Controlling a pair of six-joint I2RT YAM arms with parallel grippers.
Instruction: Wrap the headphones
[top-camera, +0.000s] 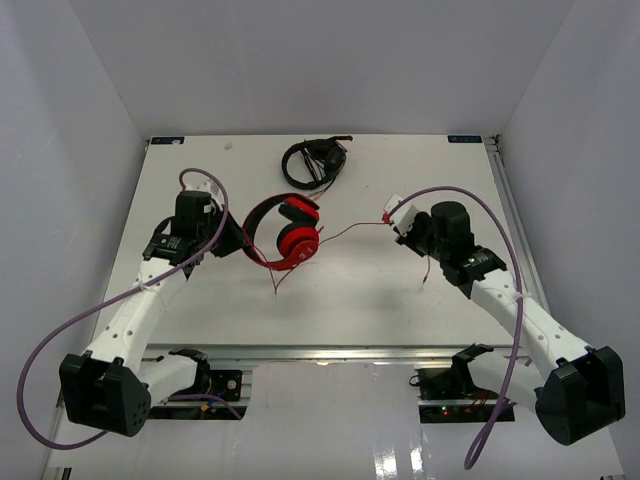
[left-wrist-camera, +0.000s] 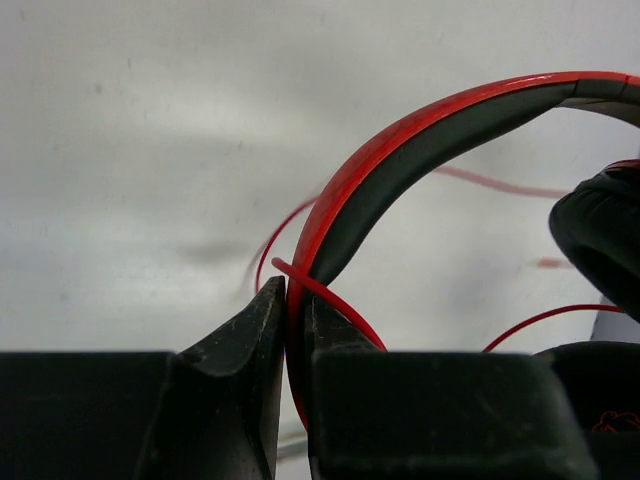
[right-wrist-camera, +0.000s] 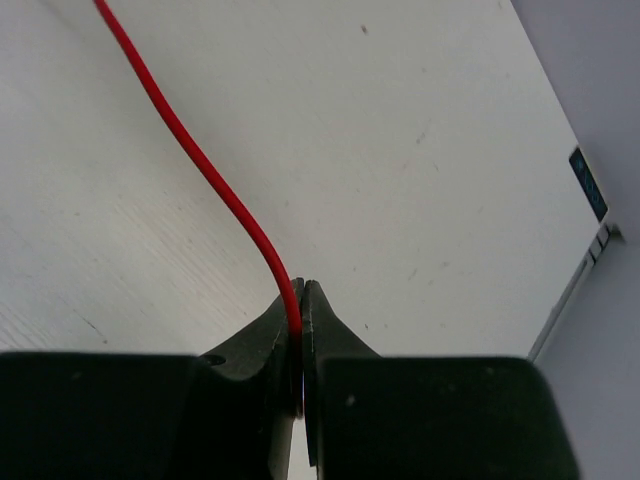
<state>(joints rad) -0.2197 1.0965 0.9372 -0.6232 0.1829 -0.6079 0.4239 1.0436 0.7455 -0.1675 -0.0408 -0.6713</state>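
Observation:
The red headphones (top-camera: 288, 236) are held up over mid-table, ear cups to the right, headband (top-camera: 250, 228) arching left. My left gripper (top-camera: 236, 238) is shut on the red headband (left-wrist-camera: 400, 150) at its left side; a loop of the red cable (left-wrist-camera: 330, 298) crosses the band beside the fingers. The thin red cable (top-camera: 350, 232) runs right from the ear cups to my right gripper (top-camera: 397, 218), which is shut on the cable (right-wrist-camera: 210, 180). A loose cable end (top-camera: 428, 268) hangs below the right gripper, and another strand (top-camera: 278, 283) trails below the ear cups.
Black headphones (top-camera: 313, 161) with a black cable lie at the back middle of the table. The white walls enclose the table on three sides. The right table edge with a metal rail (top-camera: 508, 200) runs close to the right arm.

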